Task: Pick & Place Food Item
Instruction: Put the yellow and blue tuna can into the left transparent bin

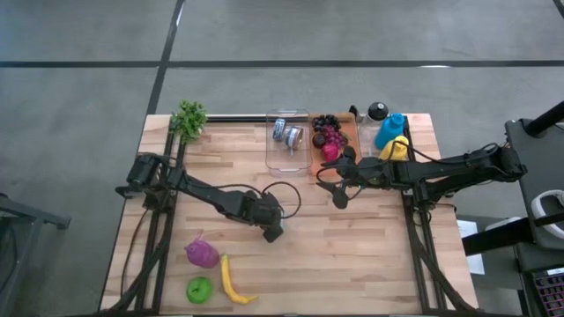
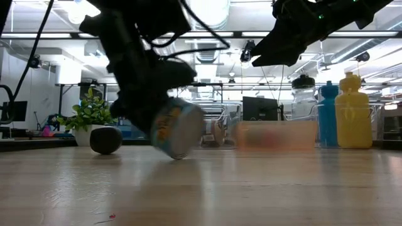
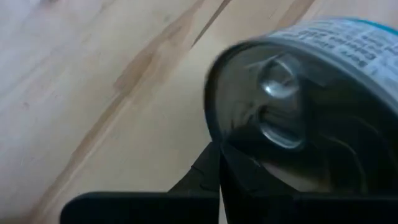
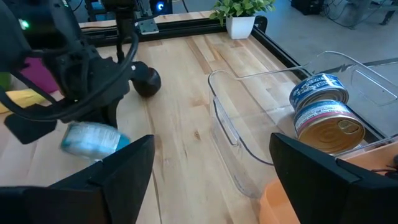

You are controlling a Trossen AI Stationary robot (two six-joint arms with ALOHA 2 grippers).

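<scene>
A blue-and-white labelled can sits tilted and blurred at the table's middle, its metal end facing the left wrist camera. My left gripper slants down right over it, fingers shut together. The can also shows below that arm in the right wrist view. My right gripper hangs open above the table near the clear container, its fingers wide apart with nothing between them. My left gripper's shut fingertips stand at the rim of the can's metal end, coming from above at a slant. I cannot tell whether they pinch that rim or only touch it. The can is tilted, its lower edge at or just over the table.
A clear container at the back holds two cans. Beside it are an orange tray with grapes, bottles and a plant. A dark round fruit lies behind the left arm. Purple, green and yellow items lie near left.
</scene>
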